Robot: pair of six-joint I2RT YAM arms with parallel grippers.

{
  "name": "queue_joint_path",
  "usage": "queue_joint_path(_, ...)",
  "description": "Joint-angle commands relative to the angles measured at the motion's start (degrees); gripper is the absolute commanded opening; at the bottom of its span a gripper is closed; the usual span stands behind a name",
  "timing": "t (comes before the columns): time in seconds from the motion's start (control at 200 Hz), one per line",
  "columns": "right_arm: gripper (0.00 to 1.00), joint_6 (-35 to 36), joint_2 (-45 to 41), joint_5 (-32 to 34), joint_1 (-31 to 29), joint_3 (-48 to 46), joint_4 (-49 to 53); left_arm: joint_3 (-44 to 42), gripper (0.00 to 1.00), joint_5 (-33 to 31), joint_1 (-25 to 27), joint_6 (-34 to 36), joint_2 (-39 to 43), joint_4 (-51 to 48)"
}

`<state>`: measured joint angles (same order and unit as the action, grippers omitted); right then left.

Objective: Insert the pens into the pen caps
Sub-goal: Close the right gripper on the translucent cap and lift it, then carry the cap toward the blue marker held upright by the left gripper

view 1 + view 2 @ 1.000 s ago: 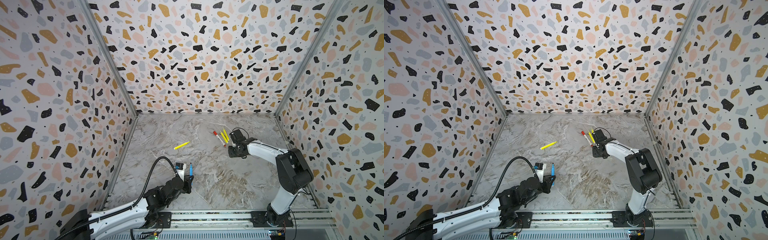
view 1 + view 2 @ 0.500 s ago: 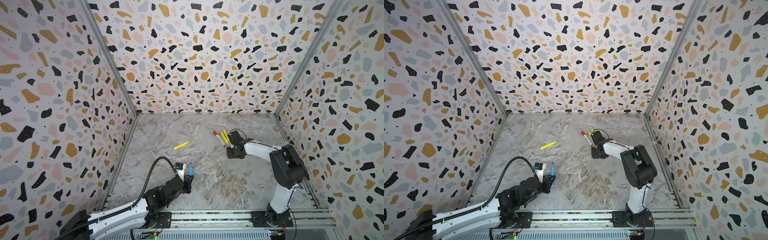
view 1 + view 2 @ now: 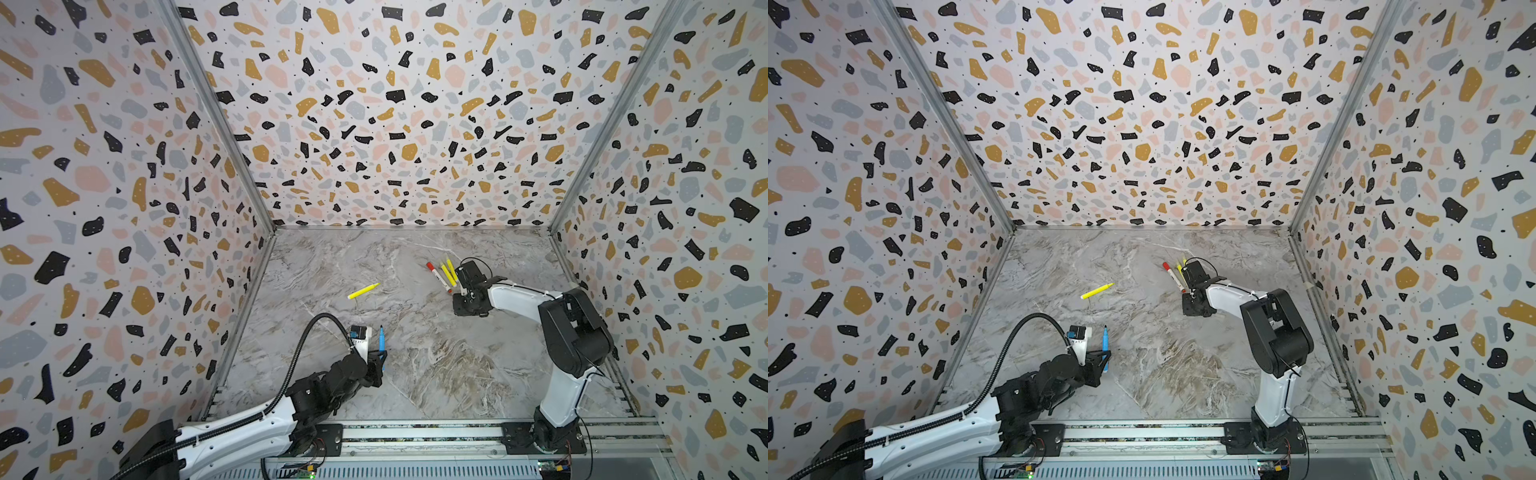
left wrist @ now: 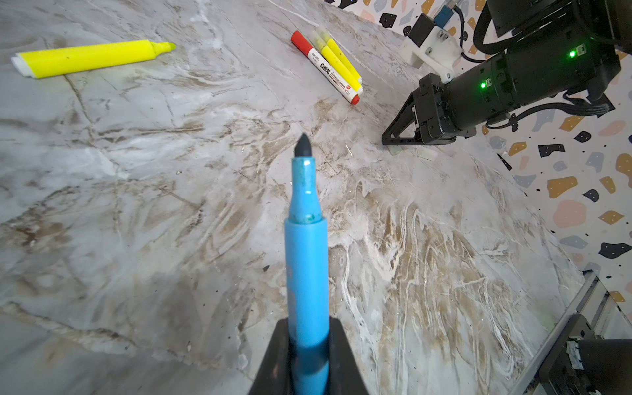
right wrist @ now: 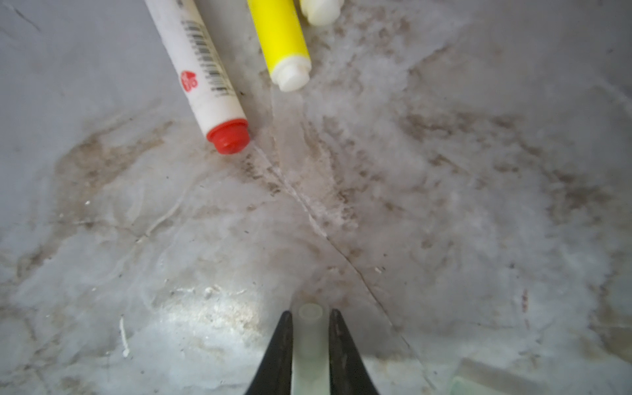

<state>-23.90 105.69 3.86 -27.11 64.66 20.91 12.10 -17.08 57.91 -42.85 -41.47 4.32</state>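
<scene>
My left gripper [image 4: 307, 359] is shut on the blue pen [image 4: 305, 246], which stands upright above the front left of the table [image 3: 381, 338], its dark tip bare. Down on the table at the right, my right gripper [image 5: 310, 316] is shut on a clear pen cap [image 5: 309, 342], also seen low on the table in a top view [image 3: 461, 305]. Just beyond it lie a white-barrelled pen with red ends [image 5: 201, 68] and two yellow pens [image 3: 449, 272] side by side. Another yellow pen [image 3: 363, 290] lies alone at mid-table.
A second pale cap [image 5: 478, 379] lies on the marble table [image 3: 436, 365] beside my right gripper. Speckled walls [image 3: 395, 124] close the left, back and right sides. A metal rail [image 3: 415, 436] with both arm bases runs along the front edge.
My right gripper has come down a little toward the left and shut on the clear cap. The left arm and its blue pen have stayed still.
</scene>
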Motion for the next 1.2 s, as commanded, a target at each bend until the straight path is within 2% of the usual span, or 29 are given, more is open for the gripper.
queue_joint_path(0.0,0.13,0.61,-0.53,-1.08,-0.48,-0.74,1.59,-0.36,0.03,-0.86,-0.26,0.53,0.32,1.22)
queue_joint_path(0.14,0.06,1.35,-2.82,-2.01,-0.81,-0.62,1.94,-0.06,0.03,-0.36,-0.27,1.01,0.6,0.91)
queue_joint_path(0.225,0.04,2.46,-5.3,-5.25,-0.97,-1.02,1.29,0.29,0.03,0.19,-0.22,1.45,0.66,0.88)
queue_joint_path(0.456,0.03,4.54,-17.86,-31.1,-0.84,-7.1,-9.46,1.17,0.04,2.26,-0.25,3.19,1.94,1.93)
queue_joint_path(0.591,0.03,1.52,-25.82,-39.76,-0.35,-11.26,-17.87,0.76,0.04,5.69,-0.12,4.33,3.19,5.51)
queue_joint_path(0.721,0.03,-4.34,-31.96,-45.75,-0.31,-16.5,-29.79,-0.85,0.05,7.48,0.85,2.59,3.3,13.79)
queue_joint_path(0.846,0.03,-12.76,-36.36,-49.28,-0.31,-23.25,-45.29,-1.9,0.04,6.4,4.79,0.75,-0.17,23.19)
queue_joint_path(0.991,0.04,-22.83,-39.53,-49.49,-1.24,-31.21,-64.06,-0.86,0.04,4.72,9.39,1.09,-5.28,30.09)
queue_joint_path(1.191,0.04,-25.29,-39.33,-47.1,-4.86,-33.54,-70.65,2.6,0.04,4.23,13.09,2.17,-12.79,34.74)
